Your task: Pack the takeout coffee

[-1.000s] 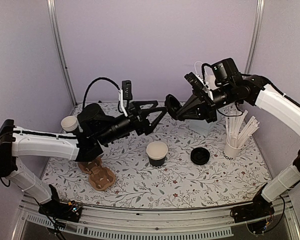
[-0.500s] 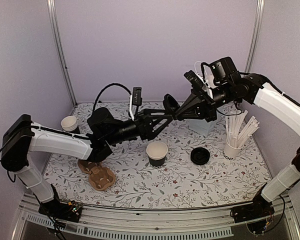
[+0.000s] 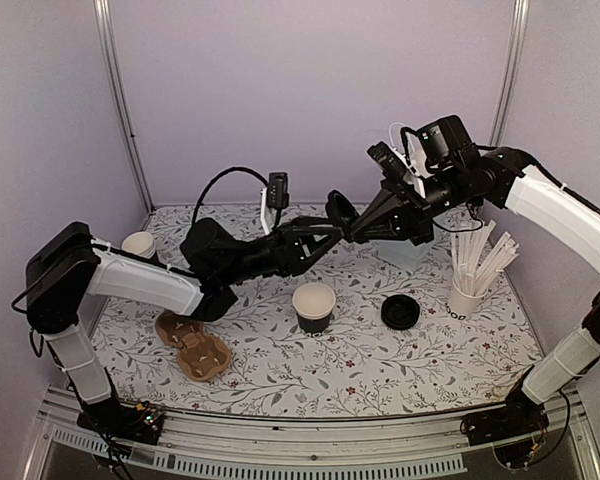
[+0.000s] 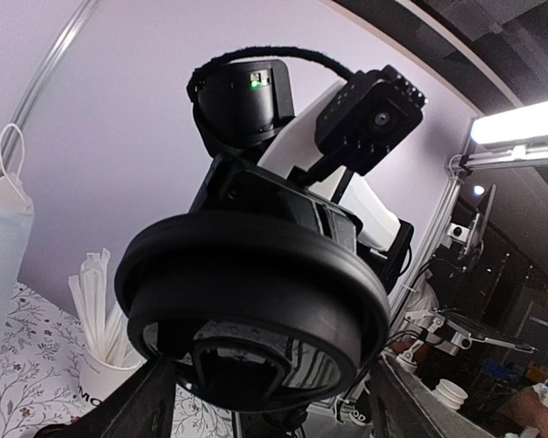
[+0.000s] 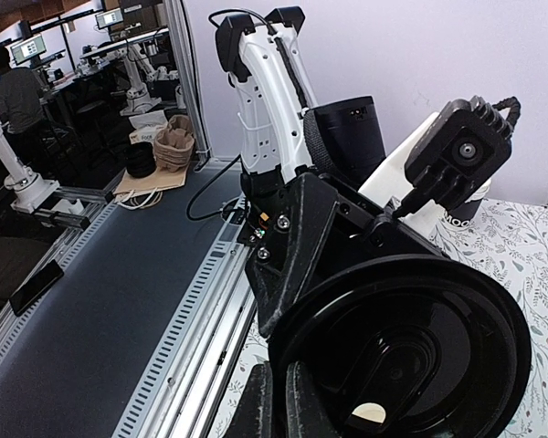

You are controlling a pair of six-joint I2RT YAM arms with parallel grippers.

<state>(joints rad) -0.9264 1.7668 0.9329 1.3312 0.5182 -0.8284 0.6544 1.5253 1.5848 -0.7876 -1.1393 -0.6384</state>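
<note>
takeout coffee cup (image 3: pixel 313 307) stands uncovered mid-tabletop (image 3: pixel 280 375). the left arm stretches low toward the right, left end effector (image 3: pixel 328 232) spread wide either side of a black lid (image 3: pixel 339 210) in mid-air. the right arm angles down-left, right end effector (image 5: pixel 274 401) pinched on the lid's rim.

Even soft light, faint shadows; wrist views fisheye-bent; lamp (image 4: pixel 522 126) glares.
</note>
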